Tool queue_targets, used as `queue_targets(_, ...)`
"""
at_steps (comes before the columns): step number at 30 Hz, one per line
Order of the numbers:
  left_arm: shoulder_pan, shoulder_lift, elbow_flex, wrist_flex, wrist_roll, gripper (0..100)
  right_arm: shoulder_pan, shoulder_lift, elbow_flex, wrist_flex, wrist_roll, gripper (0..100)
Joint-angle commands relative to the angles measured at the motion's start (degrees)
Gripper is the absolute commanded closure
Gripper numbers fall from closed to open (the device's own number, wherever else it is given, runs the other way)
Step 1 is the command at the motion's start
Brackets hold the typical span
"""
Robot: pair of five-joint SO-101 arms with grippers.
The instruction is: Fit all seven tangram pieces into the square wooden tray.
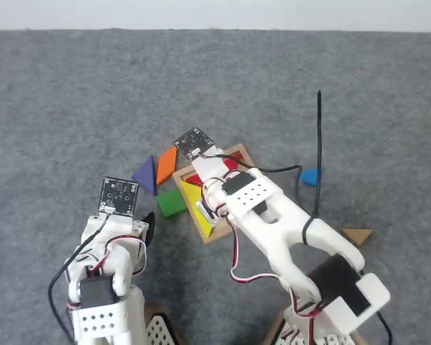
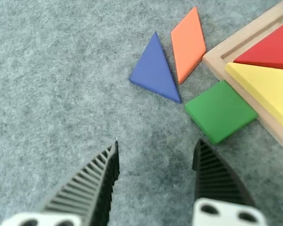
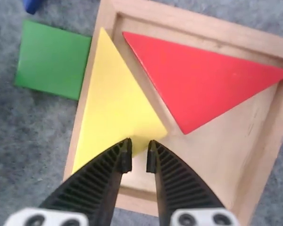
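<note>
The square wooden tray lies mid-table with a red triangle flat inside. A yellow triangle sits beside the red one, its long edge resting on the tray's rim. My right gripper hovers over the yellow triangle's edge, with only a narrow gap between its fingers and nothing held. A green square, an orange parallelogram and a blue triangle lie on the mat just outside the tray. My left gripper is open above bare mat, close to the green square.
A small blue piece lies on the mat past the tray's right side. A tan triangle sits near the right arm's base. A black cable runs upright beside them. Grey mat covers the table all around.
</note>
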Motion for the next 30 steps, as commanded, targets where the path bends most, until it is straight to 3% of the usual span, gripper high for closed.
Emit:
queue_targets(1, -0.35, -1.14, -0.48, 0.44, -0.97, 75, 0.57, -5.93, -2.81, 1.27, -2.46, 91.0)
queue_targets(13, -0.35, -1.14, -0.48, 0.44, -0.97, 75, -8.92, -7.43, -3.25, -2.51, -3.69, 91.0)
queue_targets(30, -0.35, -1.14, -0.48, 0.44, -0.97, 75, -4.44, 3.12, -5.71, -2.77, -3.52, 91.0)
